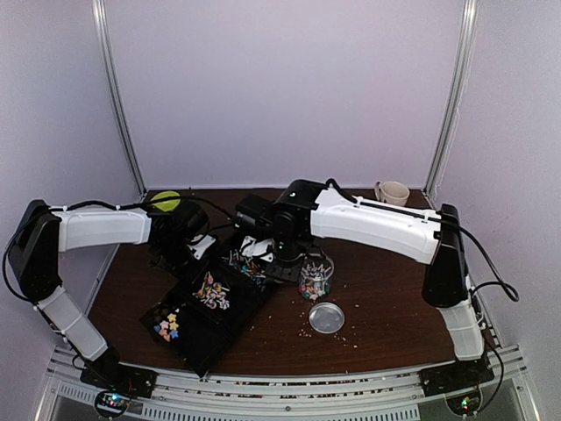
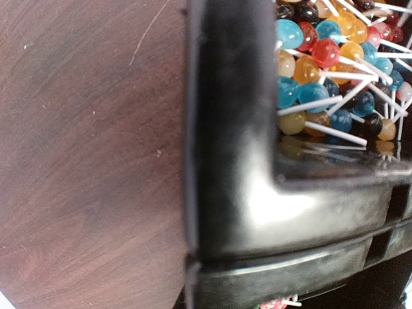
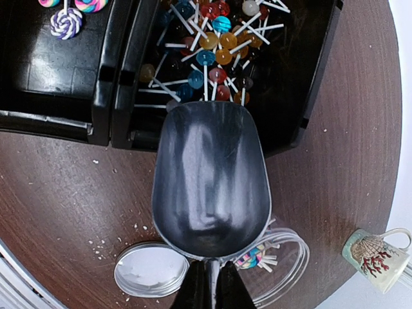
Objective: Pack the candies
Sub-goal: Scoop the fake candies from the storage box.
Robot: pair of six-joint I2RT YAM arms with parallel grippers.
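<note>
The candies are small round lollipops [image 3: 209, 58] heaped in one compartment of a black tray [image 3: 109, 84]. The middle compartment holds swirl candies [image 1: 212, 291] and the near one holds star-shaped candies [image 1: 166, 327]. My right gripper [image 3: 209, 288] is shut on the handle of an empty metal scoop [image 3: 209, 180]. The scoop's mouth sits at the tray's near wall, by the lollipops. A clear glass jar [image 1: 314, 281] with a few candies [image 3: 254, 257] stands partly under the scoop. My left gripper [image 1: 193, 244] is shut on the tray's left side rim [image 2: 238, 161].
The jar's round metal lid [image 1: 327, 317] lies on the brown table in front of the jar. Pale crumbs are scattered around it. A cream mug [image 1: 392, 192] stands at the back right corner. White walls enclose the table.
</note>
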